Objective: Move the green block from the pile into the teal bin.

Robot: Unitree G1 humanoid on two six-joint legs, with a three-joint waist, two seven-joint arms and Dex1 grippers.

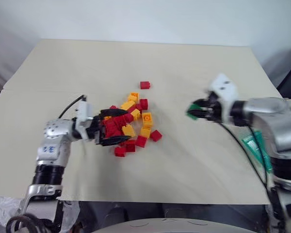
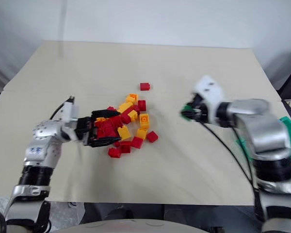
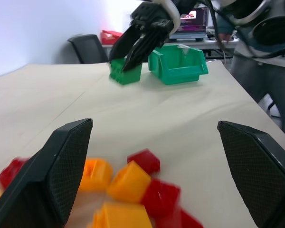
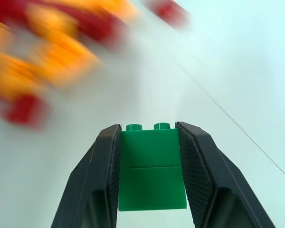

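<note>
Table (image 1: 194, 160) – pale sheet. Bin (image 3: 178, 64) sits at the right edge, well apart from the pile (image 1: 131, 124) at centre. Left gripper (image 1: 105, 127) is at the pile's left side, fingers spread wide with bricks between them, none gripped. Right gripper (image 4: 149, 166) is clamped on the block (image 4: 151, 168), which is off the table between pile and bin – flat sides against both pads, studs pointing away. Block looks light, rigid, smooth; grip on opposite side faces should hold.
</note>
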